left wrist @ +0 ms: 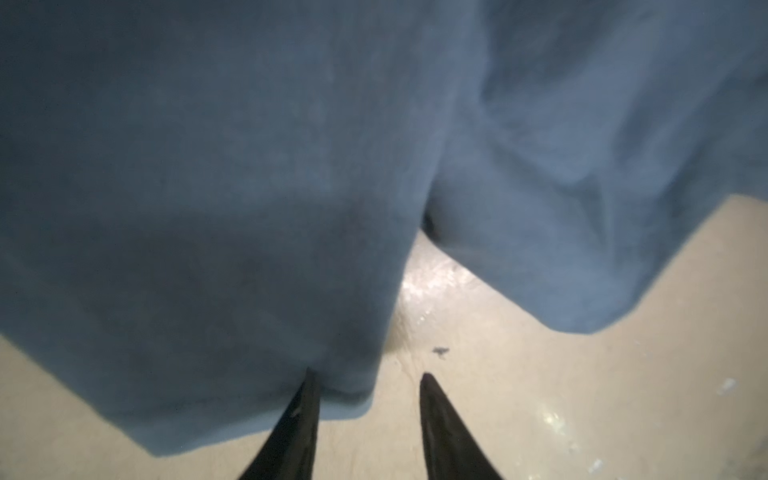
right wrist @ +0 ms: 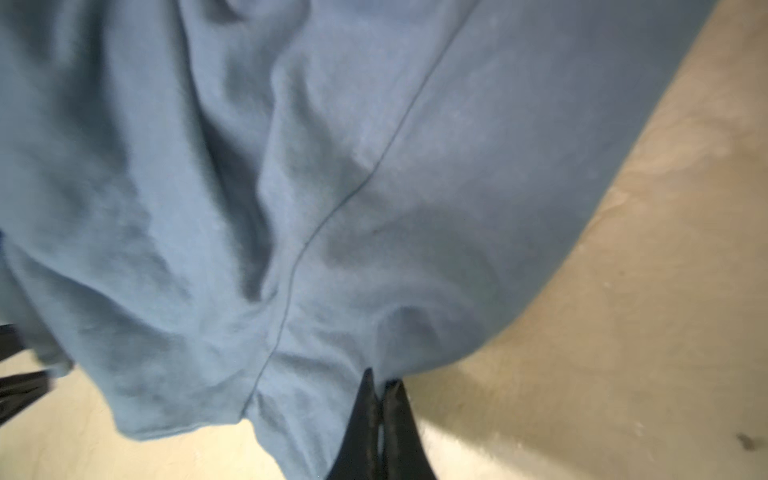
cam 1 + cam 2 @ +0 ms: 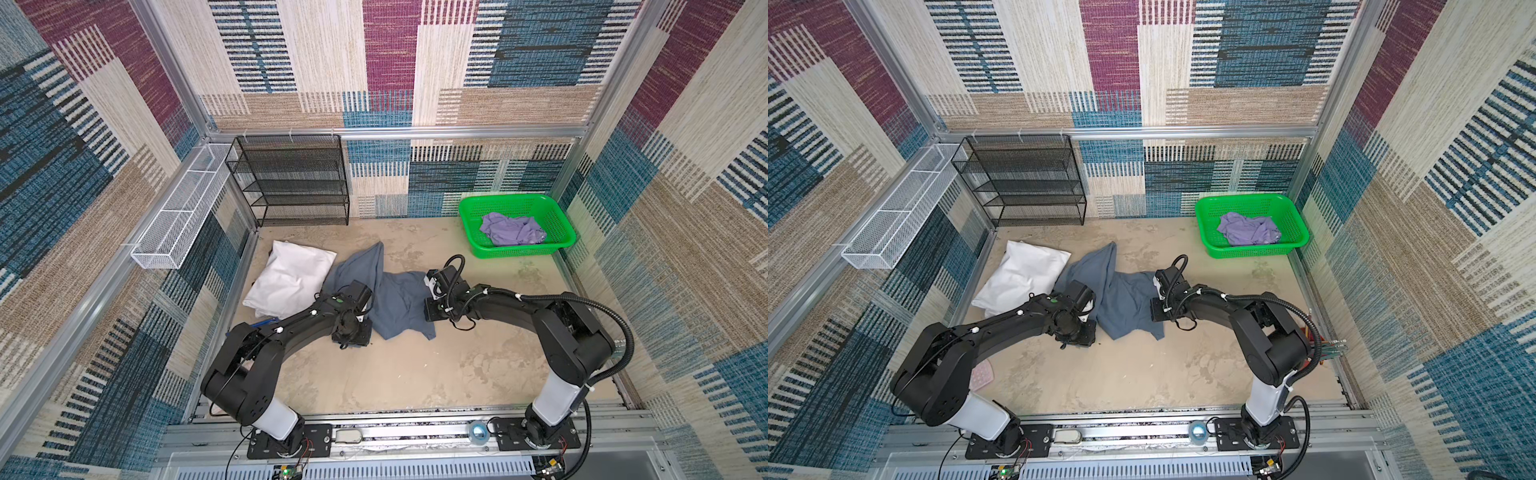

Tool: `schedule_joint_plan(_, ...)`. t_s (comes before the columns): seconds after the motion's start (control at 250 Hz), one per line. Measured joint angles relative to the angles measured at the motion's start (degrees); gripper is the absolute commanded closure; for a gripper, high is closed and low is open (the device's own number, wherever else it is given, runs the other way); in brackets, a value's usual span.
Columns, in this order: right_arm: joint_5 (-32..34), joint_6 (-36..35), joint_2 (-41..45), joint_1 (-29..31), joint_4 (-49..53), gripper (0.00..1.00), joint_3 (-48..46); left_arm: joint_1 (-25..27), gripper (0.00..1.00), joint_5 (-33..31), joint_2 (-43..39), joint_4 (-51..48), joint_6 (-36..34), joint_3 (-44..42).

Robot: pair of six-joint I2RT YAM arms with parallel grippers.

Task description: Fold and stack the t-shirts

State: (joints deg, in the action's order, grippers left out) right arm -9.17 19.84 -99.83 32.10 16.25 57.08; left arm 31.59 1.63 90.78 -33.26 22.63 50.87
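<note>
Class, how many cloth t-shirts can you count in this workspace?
3. A crumpled slate blue-grey t-shirt lies on the beige table, with a folded white t-shirt beside it; a bunched lavender-purple t-shirt sits in the green plastic basket. Others could hide beneath it.

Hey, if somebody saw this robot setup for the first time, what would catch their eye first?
The bright green basket at the back right, with a crumpled lavender t-shirt inside, grabs the eye first. Next comes the slate-blue t-shirt sprawled unfolded mid-table, with a folded white t-shirt beside it on the left.
</note>
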Motion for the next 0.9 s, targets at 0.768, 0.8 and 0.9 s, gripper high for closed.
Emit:
schedule_joint_plan(0.768,-0.7,-8.5,23.5,-8.8,13.2,1.0,17.9,-6.6,1.0,-9.8,30.5,-5.9,-7.3,67.1)
schedule_joint_plan(0.8,-2.4,-8.9,24.0,-7.0,13.3,1.0,17.2,-7.4,1.0,-8.7,34.5,-7.2,-7.9,74.7)
schedule_joint_plan(0.9,-8.2,-9.6,22.1,-0.2,12.9,1.0,16.9,-8.9,0.71,-4.1,46.7,-9.0,-9.1,96.8)
